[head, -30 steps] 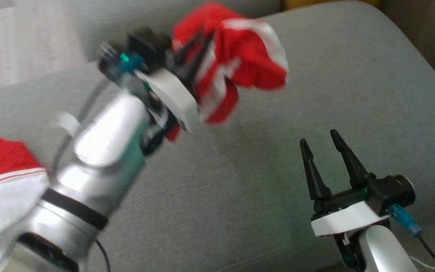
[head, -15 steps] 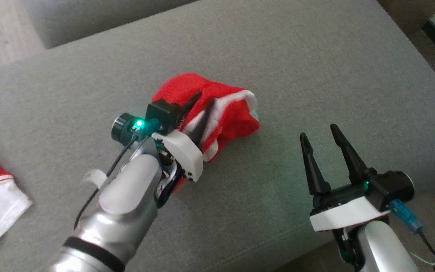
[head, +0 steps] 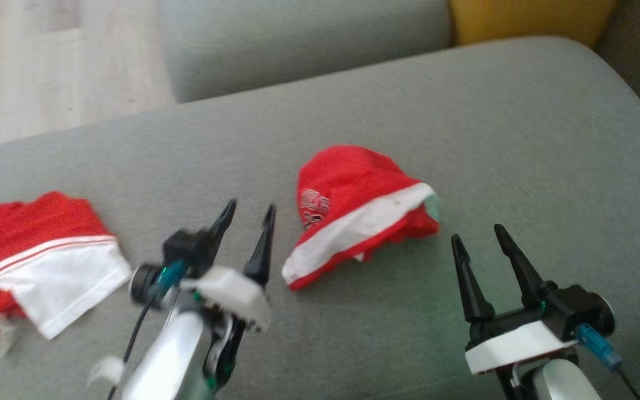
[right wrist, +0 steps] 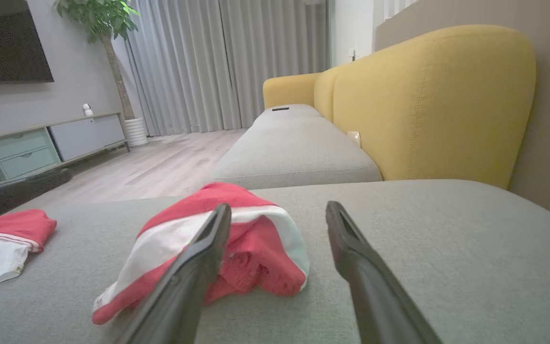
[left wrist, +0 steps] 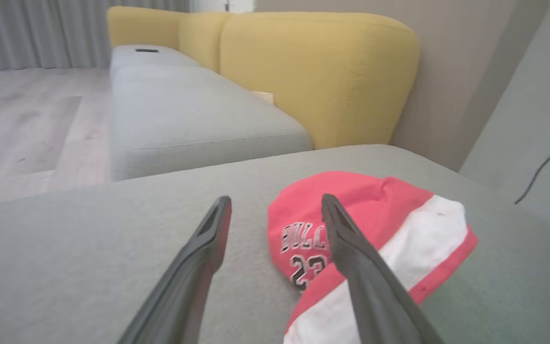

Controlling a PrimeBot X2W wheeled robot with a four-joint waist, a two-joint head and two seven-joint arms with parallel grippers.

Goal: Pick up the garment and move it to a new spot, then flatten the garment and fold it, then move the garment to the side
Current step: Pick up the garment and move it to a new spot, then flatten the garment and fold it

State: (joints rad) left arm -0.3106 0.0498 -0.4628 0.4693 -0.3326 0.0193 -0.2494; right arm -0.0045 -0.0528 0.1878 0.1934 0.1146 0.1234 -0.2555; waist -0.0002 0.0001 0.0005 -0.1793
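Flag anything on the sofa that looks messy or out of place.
The red and white Bulls garment lies bunched in a heap mid-seat, not flat. A second red and white garment sits crumpled toward the robot's left.

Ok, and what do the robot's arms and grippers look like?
The left gripper and right gripper each have two long tapering black fingers on a black base with a white collar. Forearms are glossy silver. A teal-blue plug with a thin dark cable sits beside each round black wrist housing.
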